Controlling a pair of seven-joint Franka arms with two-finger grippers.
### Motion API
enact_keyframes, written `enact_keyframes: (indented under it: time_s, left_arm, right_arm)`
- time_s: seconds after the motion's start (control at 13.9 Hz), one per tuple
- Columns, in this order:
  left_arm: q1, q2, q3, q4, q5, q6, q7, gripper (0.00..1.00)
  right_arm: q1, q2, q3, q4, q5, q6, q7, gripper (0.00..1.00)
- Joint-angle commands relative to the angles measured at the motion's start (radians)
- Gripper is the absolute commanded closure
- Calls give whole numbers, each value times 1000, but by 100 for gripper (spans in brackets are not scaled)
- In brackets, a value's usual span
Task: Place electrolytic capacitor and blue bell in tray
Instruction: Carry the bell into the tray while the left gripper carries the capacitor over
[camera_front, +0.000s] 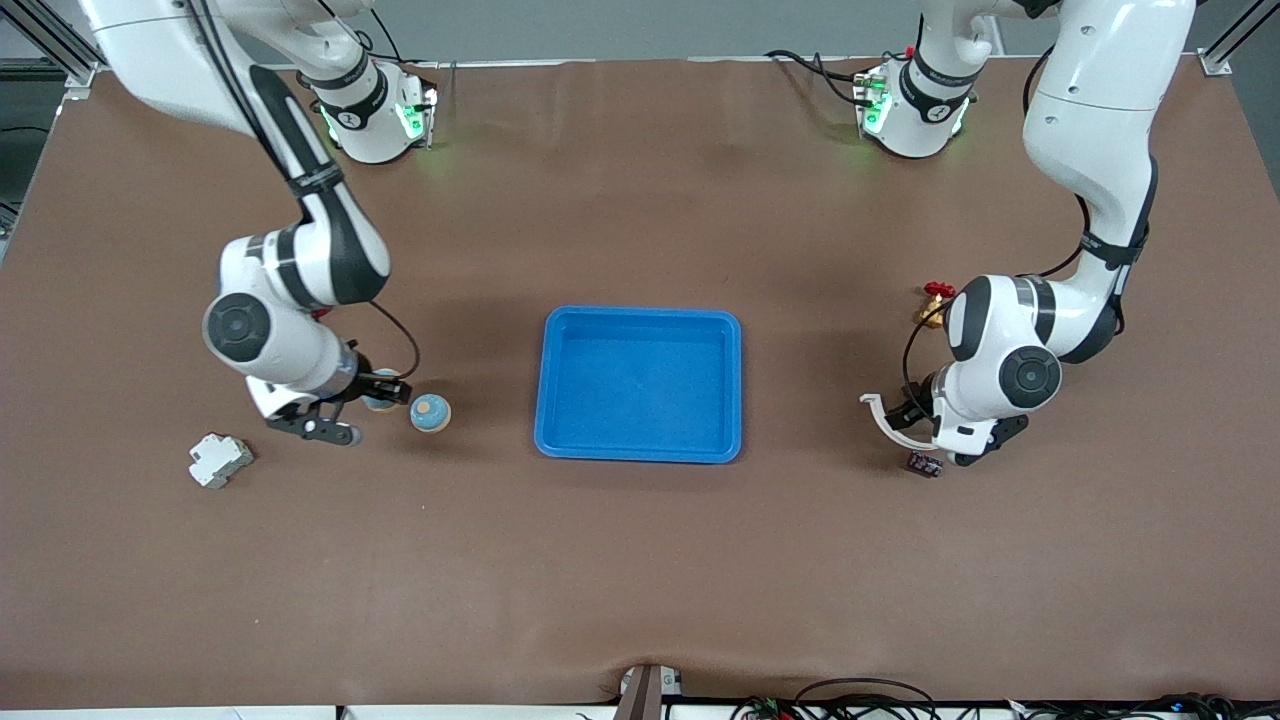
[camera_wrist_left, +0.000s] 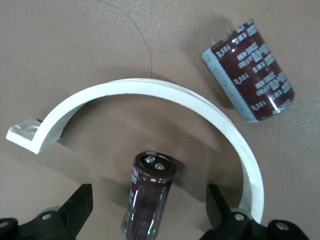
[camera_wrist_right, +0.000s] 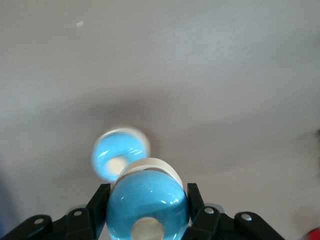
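my right gripper (camera_wrist_right: 145, 200) is clenched on the round glossy blue bell (camera_wrist_right: 146, 206), ready to carry it to the shallow bright blue plastic tray (camera_front: 640, 448), which is empty. a second blue bell (camera_front: 430, 413) lies beside. my left gripper (camera_wrist_left: 150, 210) is spread wide around the brown cylindrical electrolytic capacitor (camera_wrist_left: 149, 195); a white curved plastic piece (camera_wrist_left: 150, 90) arcs around it and may hinder.

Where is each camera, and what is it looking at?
Front view: high across the table, facing both arms; it sees the tray, the right gripper and the left gripper.
Left wrist view: on the left arm's wrist, looking down past open fingers at a capacitor and a white curved piece.
Right wrist view: on the right wrist, fingers shut on a blue bell.
Shared: the white curved piece shows in front and left wrist views.
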Motion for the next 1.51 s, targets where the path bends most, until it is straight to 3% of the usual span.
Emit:
enact_keyframes:
  time_s: [0.0,0.07,0.22,0.29,0.43,0.57,0.93,1.22,1.43]
  left_arm:
    - [-2,-6,0,-5,13,12,4,0]
    - [-1,-6,0,-5,13,12,4,1]
    - [-1,-7,0,-5,13,12,3,36]
    - [-2,-9,0,-5,13,9,-6,46]
    - [-4,-9,0,-3,13,6,-12,52]
    - [-4,-15,0,-3,13,1,-12,71]
    - [-7,-20,0,0,12,-13,-48,100]
    - [-5,-56,0,12,13,-97,-39,100]
    - [-7,-93,-3,79,10,-212,-49,100]
  right_arm:
    - [61,-10,33,10,-1,-6,166,100]
    - [86,-8,36,26,-1,-7,210,100]
    - [149,-2,36,46,1,-6,313,100]
    - [173,-1,36,55,4,-6,361,100]
    - [226,5,36,75,25,-3,430,100]
    - [273,45,34,117,41,0,511,100]
    - [362,185,31,243,29,12,681,100]
    - [396,238,31,254,32,78,735,100]
    - [413,260,31,251,30,106,761,100]
